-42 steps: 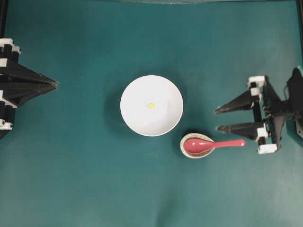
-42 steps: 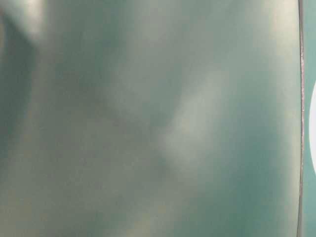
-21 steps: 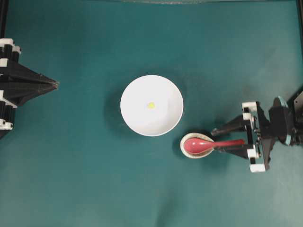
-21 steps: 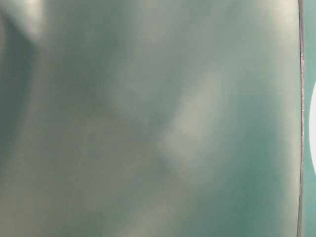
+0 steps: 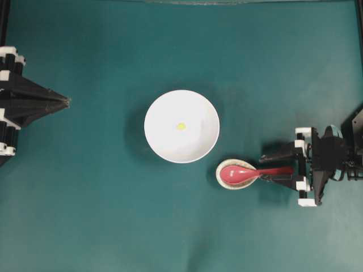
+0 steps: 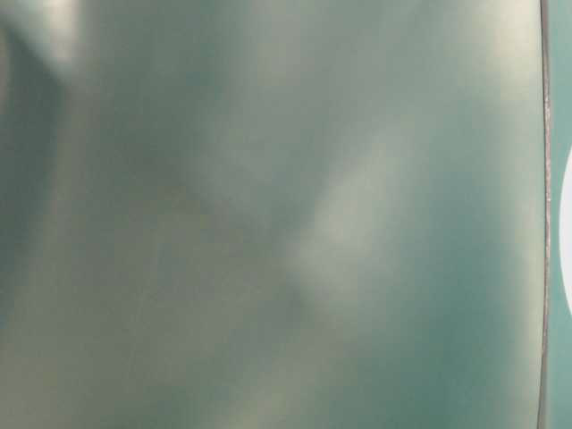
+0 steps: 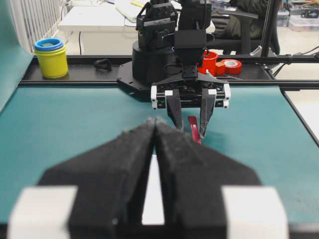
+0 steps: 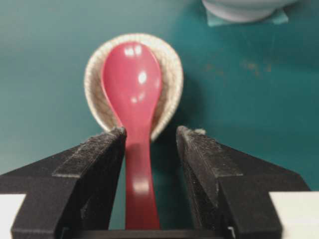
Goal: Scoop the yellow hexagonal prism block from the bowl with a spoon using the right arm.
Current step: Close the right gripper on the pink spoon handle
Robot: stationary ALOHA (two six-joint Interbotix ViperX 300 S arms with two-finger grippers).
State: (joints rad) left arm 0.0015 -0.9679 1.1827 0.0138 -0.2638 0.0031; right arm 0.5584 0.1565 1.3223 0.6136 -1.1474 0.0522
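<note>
The tiny yellow block (image 5: 181, 126) lies near the middle of the white bowl (image 5: 164, 148). The pink-red spoon (image 5: 238, 173) rests with its scoop in the speckled beige spoon rest (image 5: 220, 177), handle pointing right. My right gripper (image 5: 264, 168) is open, and its jaws straddle the spoon's handle. In the right wrist view the spoon (image 8: 132, 84) runs between the fingers of the gripper (image 8: 150, 132), close to the left finger, with a gap to the right one. My left gripper (image 5: 67, 102) is shut and empty at the far left, pointing at the bowl (image 7: 153, 199).
The table-level view is a teal blur with a white sliver at its right edge (image 6: 567, 241). In the left wrist view, stacked yellow and blue cups (image 7: 51, 57) and red tape rolls (image 7: 230, 64) sit beyond the table's far edge.
My right gripper has moved from beside the spoon handle's end to over the handle, and its jaws are still open. The left arm, bowl and block have not moved.
</note>
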